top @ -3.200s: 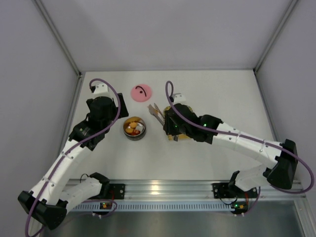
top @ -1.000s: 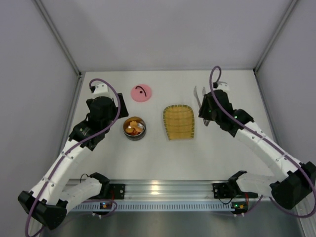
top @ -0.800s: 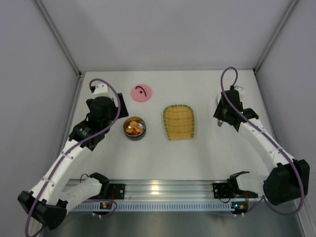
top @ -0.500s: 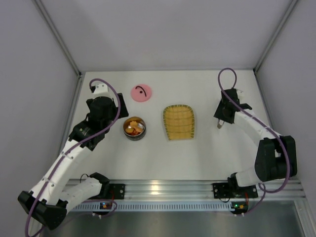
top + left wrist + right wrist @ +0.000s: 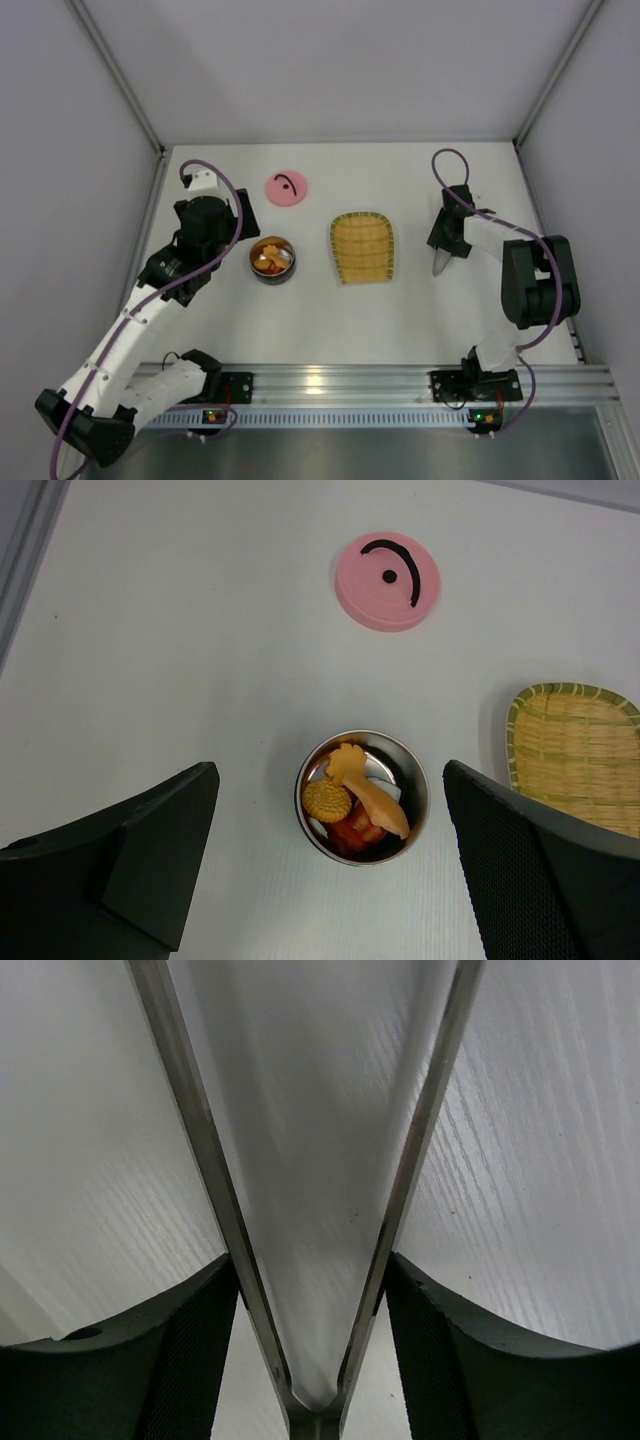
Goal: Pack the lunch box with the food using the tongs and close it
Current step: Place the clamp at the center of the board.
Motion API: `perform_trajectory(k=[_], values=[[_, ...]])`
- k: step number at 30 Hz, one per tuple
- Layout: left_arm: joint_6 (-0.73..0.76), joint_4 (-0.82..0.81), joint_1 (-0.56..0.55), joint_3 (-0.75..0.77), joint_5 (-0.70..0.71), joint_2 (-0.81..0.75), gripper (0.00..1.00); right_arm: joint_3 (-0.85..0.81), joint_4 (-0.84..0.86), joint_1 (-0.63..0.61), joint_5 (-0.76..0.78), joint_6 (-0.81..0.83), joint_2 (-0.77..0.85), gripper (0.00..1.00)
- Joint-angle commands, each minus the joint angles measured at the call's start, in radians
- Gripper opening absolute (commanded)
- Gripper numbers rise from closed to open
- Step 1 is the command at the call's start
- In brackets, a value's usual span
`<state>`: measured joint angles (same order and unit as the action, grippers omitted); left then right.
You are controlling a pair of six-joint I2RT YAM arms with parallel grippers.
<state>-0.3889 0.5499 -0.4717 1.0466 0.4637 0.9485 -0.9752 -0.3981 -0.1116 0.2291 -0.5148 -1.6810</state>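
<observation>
The lunch box (image 5: 272, 259) is a small steel bowl left of centre, and the orange, yellow and red food (image 5: 355, 800) lies inside it. Its pink lid (image 5: 286, 187) rests flat on the table behind it. My left gripper (image 5: 330, 780) hangs wide open above the lunch box (image 5: 424, 780), holding nothing. Over at the right, the tongs (image 5: 441, 263) lie low on the table, tips away from me. My right gripper (image 5: 312, 1270) has both fingers against the spread arms of the tongs (image 5: 198, 1130) near their joined end.
A yellow woven tray (image 5: 362, 247) sits between the lunch box and the right gripper (image 5: 446, 238), with nothing on it. The same tray (image 5: 580, 755) shows at the right edge of the left wrist view. White walls close in the back and both sides.
The right arm has carried the tongs from beside the tray out to the right and down to the table, and the tongs' arms have spread. The left arm has stayed still.
</observation>
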Motion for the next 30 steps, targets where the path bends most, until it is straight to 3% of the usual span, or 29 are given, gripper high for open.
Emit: perform_trajectory(k=[1, 10, 22, 25, 30], values=[[0.015, -0.024, 0.005, 0.021, 0.003, -0.022, 0.99, -0.01, 0.085, 0.018, -0.027, 0.016, -0.032, 0.6], [0.013, -0.025, 0.005, 0.02, 0.001, -0.02, 0.99, 0.012, 0.076, 0.026, -0.033, 0.019, 0.006, 0.69], [0.01, -0.03, 0.027, 0.016, -0.031, -0.016, 0.99, 0.064, -0.011, -0.025, -0.046, 0.032, 0.358, 0.78], [0.008, -0.031, 0.028, 0.016, -0.036, -0.014, 0.99, -0.127, -0.041, -0.139, -0.025, 0.056, 0.336, 0.8], [0.008, -0.031, 0.028, 0.015, -0.027, -0.011, 0.99, -0.748, -0.162, -0.305, -0.022, 0.153, -0.07, 0.79]])
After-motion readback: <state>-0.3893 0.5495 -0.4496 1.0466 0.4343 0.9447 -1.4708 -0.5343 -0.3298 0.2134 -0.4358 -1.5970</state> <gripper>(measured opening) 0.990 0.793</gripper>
